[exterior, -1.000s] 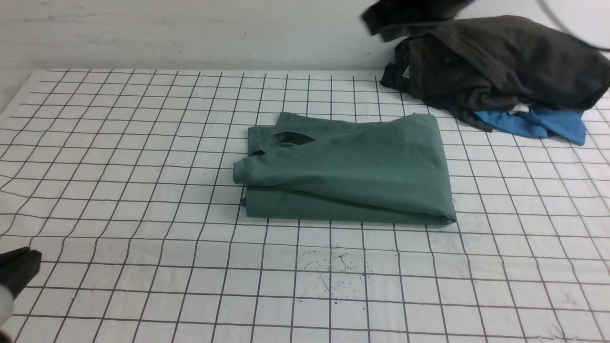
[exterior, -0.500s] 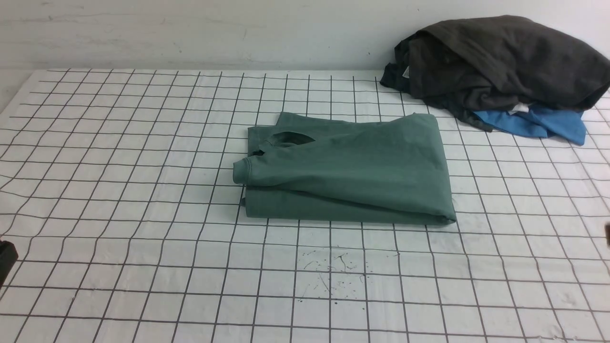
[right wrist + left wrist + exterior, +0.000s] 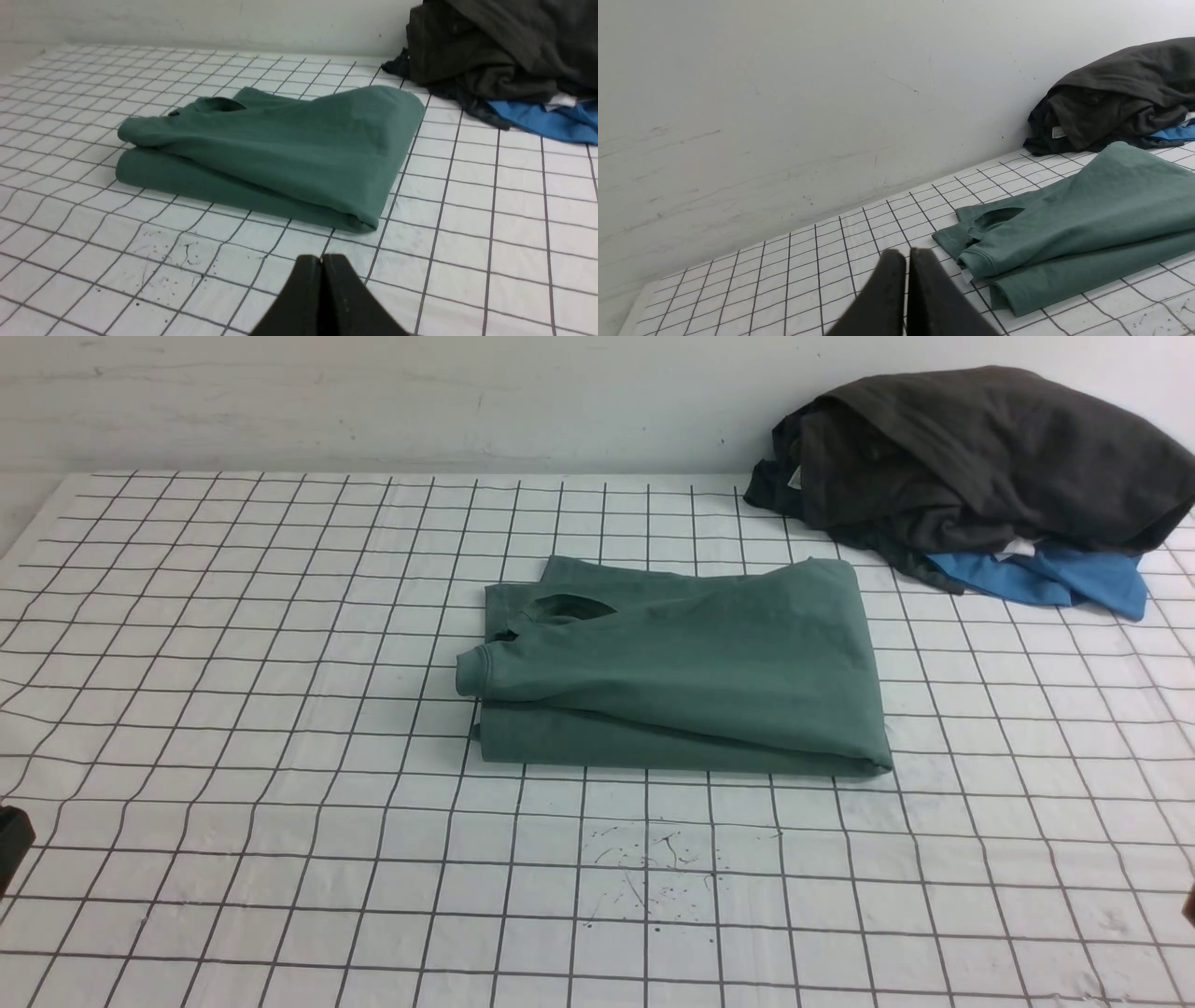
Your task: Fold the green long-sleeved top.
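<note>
I see the green long-sleeved top folded into a compact rectangle mid-table on the white grid cloth, neck opening facing my left, a cuffed sleeve across the top. My left gripper and right gripper are both closed, holding nothing.

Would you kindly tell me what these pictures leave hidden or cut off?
- Green long-sleeved top: one of its sleeves lies folded inside; no view shows it.
- Blue garment: mostly buried under the dark garment in all views.
- Left gripper and right gripper: the front view's edges cut them off; the wrist views show them shut.
</note>
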Robot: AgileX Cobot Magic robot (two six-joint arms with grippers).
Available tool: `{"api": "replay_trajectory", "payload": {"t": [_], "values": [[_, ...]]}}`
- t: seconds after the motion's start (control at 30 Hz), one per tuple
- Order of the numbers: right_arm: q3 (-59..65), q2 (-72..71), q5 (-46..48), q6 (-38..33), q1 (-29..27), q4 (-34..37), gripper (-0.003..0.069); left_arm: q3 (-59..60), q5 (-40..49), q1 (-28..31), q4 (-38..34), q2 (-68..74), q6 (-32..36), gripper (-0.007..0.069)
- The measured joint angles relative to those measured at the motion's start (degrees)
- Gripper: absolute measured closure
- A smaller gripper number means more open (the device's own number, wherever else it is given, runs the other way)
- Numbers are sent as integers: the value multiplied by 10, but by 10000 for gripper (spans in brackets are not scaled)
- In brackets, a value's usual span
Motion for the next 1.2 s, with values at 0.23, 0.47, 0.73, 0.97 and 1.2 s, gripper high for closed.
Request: {"api": "replay_trajectory", "payload": {"t": [0.23,0.47,0.73,0.97,1.2], "values": [[0,0,-2,2,0,1,673,0,0,0,0,0,0,631],[37,-31,-26,4,19,-71,673,0,0,0,0,0,0,631],[152,-126,-106,-16,-100,-10,673,0,0,0,0,0,0,631],[154,-148,-34,-40,-193,34,673,0,0,0,0,-1,0,631],[154,-148,-28,-41,-201,32,673,0,0,0,0,-1,0,631]]}}
